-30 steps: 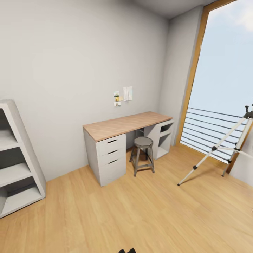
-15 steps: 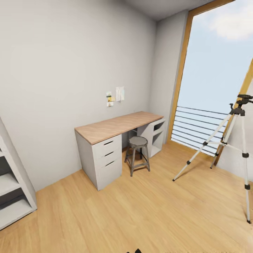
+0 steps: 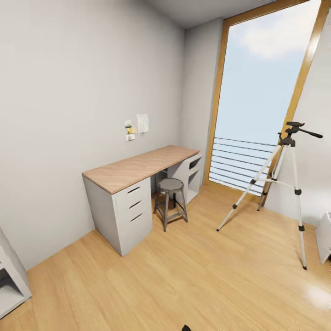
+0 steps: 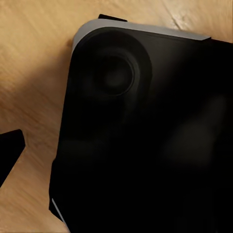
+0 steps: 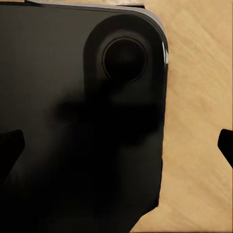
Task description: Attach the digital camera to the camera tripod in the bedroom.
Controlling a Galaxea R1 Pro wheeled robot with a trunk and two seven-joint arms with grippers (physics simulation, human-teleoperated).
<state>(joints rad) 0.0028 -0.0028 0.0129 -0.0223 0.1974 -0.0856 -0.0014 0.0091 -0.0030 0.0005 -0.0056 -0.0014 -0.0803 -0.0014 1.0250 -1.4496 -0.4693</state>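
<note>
Bedroom with the camera tripod (image 3: 285,184) standing at right of frame.
It stands upright on the wood floor (image 3: 184,276) before the tall window (image 3: 257,96); desk (image 3: 138,172) and stool (image 3: 171,197) sit centre-left. The right gripper's fingers are apart.

Pale grey walls (image 3: 69,92), wood plank floor (image 3: 184,280), desk (image 3: 138,168) w/ drawers, stool (image 3: 170,185) under it, tall window (image 3: 257,92) w/ railing.

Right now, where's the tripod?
In the head view the camera tripod stands on the wood floor at the right of the picture, in front of the tall window, well to the right of the stool and desk.
</note>
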